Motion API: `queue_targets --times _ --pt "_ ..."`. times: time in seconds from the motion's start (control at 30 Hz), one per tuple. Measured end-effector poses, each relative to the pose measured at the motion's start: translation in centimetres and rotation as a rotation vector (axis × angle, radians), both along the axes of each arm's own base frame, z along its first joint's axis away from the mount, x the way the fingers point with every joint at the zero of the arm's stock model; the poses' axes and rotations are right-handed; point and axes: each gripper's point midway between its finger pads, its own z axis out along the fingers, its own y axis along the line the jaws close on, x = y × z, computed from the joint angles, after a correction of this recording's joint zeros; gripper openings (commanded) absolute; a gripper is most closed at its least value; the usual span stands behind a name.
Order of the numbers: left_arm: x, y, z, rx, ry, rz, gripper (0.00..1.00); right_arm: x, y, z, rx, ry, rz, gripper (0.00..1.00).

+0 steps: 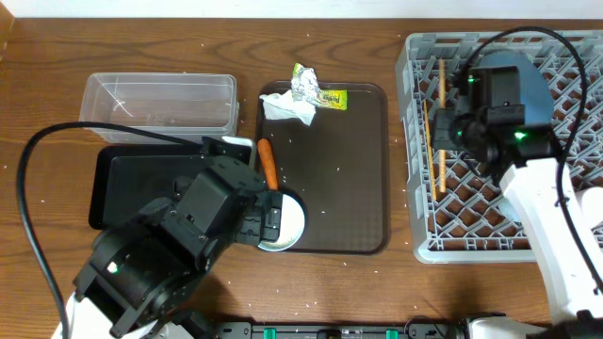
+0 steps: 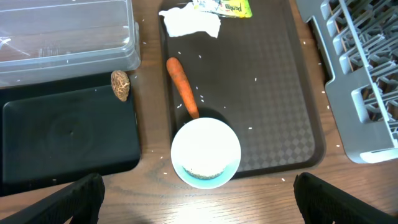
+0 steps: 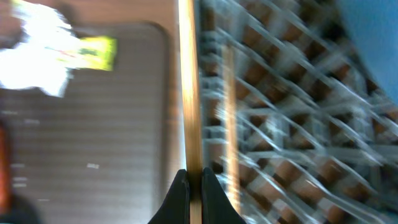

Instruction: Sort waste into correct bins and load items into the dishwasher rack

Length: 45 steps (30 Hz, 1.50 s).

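Note:
My left gripper (image 2: 214, 205) is open and empty, hovering just in front of the white bowl with a pale blue outside (image 2: 205, 152), which sits at the brown tray's near left corner (image 1: 294, 222). The orange carrot stick (image 2: 182, 87) lies behind the bowl. The brown lump (image 2: 120, 84) rests at the black tray's (image 2: 68, 130) far edge, beside the clear tub (image 2: 62, 37). The white napkin (image 1: 287, 108) and yellow-green wrapper (image 1: 318, 92) lie at the brown tray's far end. My right gripper (image 3: 194, 177) is shut on a wooden stick (image 3: 189, 93) above the rack's (image 1: 565, 231) left edge.
The brown serving tray (image 1: 349, 169) lies between the bins and the rack, with rice grains scattered on it. A second wooden stick (image 3: 230, 124) lies in the rack. The blue dish (image 1: 529, 80) stands in the rack's far part, behind my right arm.

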Motion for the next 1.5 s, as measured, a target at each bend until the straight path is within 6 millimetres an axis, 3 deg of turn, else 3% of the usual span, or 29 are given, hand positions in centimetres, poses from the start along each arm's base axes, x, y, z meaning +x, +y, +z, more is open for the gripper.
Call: queue_targets --times 0.13,0.17,0.2,0.23,0.37,0.53,0.77,0.87,0.93,1.07,1.23,1.5 --pt "0.4 -0.4 -0.6 0.023 0.021 -0.003 0.98 -0.1 -1.0 -3.4 -0.034 0.098 0.001 0.06" --pt "0.6 -0.5 -0.9 0.032 0.03 -0.002 0.98 0.0 -0.9 -4.3 -0.037 0.118 0.005 0.17" --pt "0.7 -0.5 -1.2 0.043 0.037 -0.002 0.98 0.1 -0.8 -5.0 -0.039 0.133 0.008 0.38" --pt "1.0 -0.5 -1.4 0.06 0.04 0.003 0.98 0.1 -0.8 -5.6 -0.042 0.148 0.011 0.46" --pt "1.6 -0.1 -2.3 0.126 0.056 0.024 0.98 0.0 -0.7 -6.6 -0.052 0.174 0.027 0.55" --pt "2.2 0.5 -4.2 0.197 0.102 0.046 0.98 -0.6 0.0 -4.3 -0.007 0.126 0.053 0.59" --pt "2.2 -1.9 -10.5 0.216 0.267 -0.012 0.99 -3.5 1.3 4.6 0.109 -0.093 0.076 0.72" --pt "1.8 -3.5 -13.6 0.201 0.328 -0.055 0.94 -4.9 1.3 6.8 0.144 -0.146 0.053 0.73" --pt "1.2 -4.5 -15.8 0.204 0.37 -0.087 0.91 -5.6 1.2 7.4 0.16 -0.154 0.034 0.73" --pt "0.3 -5.9 -19.9 0.212 0.437 -0.122 0.66 -6.6 0.7 7.7 0.192 -0.141 -0.018 0.73" --pt "0.2 -7.6 -22.5 0.217 0.464 -0.143 0.41 -6.9 0.3 7.4 0.209 -0.118 -0.059 0.72" --pt "-0.5 -8.9 -26.3 0.297 0.525 -0.214 0.37 -7.0 0.3 7.3 0.217 -0.109 -0.072 0.72"
